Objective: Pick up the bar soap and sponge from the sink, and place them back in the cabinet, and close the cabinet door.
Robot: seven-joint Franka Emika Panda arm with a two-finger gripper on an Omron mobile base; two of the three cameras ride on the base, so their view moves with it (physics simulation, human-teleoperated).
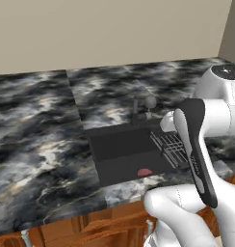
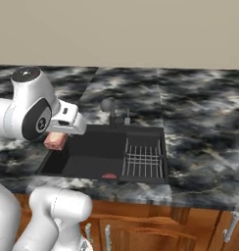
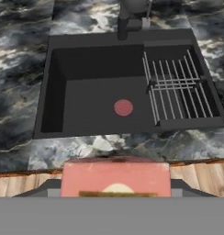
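Note:
The bar soap (image 3: 116, 176), a pinkish-red rectangular block with a pale oval mark, sits between my fingers, and my gripper (image 3: 116, 192) is shut on it. In the right base view the bar soap (image 2: 55, 141) hangs under my gripper (image 2: 57, 137), above the left rim of the black sink (image 2: 92, 147). Seen from the hand, the sink (image 3: 100, 64) lies ahead and below. The sponge is out of view; the cabinet and the cabinet door are in view below the counter.
A pink rounded piece (image 3: 123, 107) lies on the sink floor, near the front wall (image 1: 144, 172). A grey wire rack (image 3: 178, 87) fills the sink's right side. The dark faucet (image 2: 111, 110) stands behind it. Marble counter (image 1: 37, 144) surrounds the sink; wooden fronts with handles (image 2: 231, 225) run below.

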